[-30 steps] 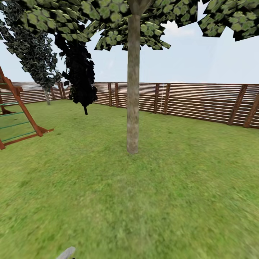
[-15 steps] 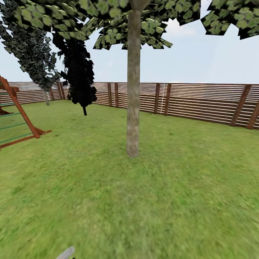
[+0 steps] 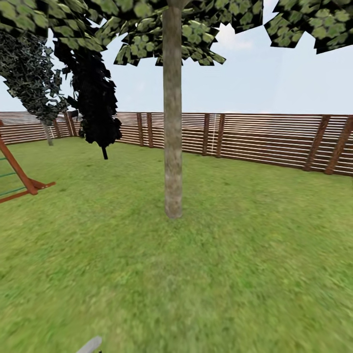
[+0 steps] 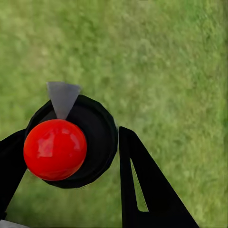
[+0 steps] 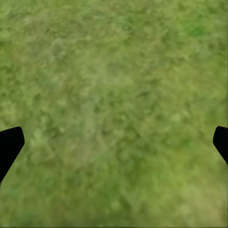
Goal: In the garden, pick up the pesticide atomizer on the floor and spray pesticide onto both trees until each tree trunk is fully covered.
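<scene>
From the head camera I'm looking across the lawn (image 3: 220,274), and one tree (image 3: 172,29) stands dead ahead at twelve o'clock. Its trunk (image 3: 172,127) is straight, bare and grey-brown, rising from the grass into blocky green leaves at the top edge. I see no white specks on the bark from here. Behind it runs the brown slatted fence (image 3: 274,139), from nine o'clock round to three. At about ten o'clock a near-black thin-stemmed tree (image 3: 95,103) stands in front of the fence, with a lighter leafy one (image 3: 29,78) further over. At nine o'clock, a red-brown climbing frame (image 3: 17,171) pokes in. A grey tip shows at seven o'clock, right at the bottom edge.

On the left wrist camera, my left gripper (image 4: 71,156) is clamped on the sprayer (image 4: 83,137): black round body with a red ball on it, grey nozzle pointing out over grass, a black finger on each side.

On the right wrist camera, my right gripper (image 5: 114,142) is spread wide, fingertips (image 5: 9,142) at the edges, just grass between.
</scene>
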You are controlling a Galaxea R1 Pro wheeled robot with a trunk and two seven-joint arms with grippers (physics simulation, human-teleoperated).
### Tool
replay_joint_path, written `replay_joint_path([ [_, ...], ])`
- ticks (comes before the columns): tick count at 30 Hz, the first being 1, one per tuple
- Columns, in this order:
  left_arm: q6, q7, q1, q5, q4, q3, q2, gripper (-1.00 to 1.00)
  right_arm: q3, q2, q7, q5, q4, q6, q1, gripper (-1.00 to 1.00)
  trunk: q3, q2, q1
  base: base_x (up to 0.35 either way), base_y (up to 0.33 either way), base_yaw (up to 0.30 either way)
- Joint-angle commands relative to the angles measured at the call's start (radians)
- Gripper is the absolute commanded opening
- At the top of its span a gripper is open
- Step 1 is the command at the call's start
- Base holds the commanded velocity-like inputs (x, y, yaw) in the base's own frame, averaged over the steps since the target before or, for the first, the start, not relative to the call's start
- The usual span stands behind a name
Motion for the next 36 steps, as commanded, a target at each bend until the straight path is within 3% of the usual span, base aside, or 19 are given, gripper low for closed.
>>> replay_joint_path([
  [1,-0.008,0.001,-0.001,0.01,0.0,-0.008,0.001,-1.0,-0.003,0.002,0.008,-0.01,0.001,-0.001,-0.001,1.0,-0.002,-0.002,0.001,0.321,0.0,-0.004],
  [36,-0.008,0.001,-0.001,0.009,0.0,-0.008,0.001,-1.0,-0.004,0.002,0.008,-0.01,0.002,-0.003,-0.001,1.0,-0.002,-0.002,0.001,0.321,0.0,0.0],
])
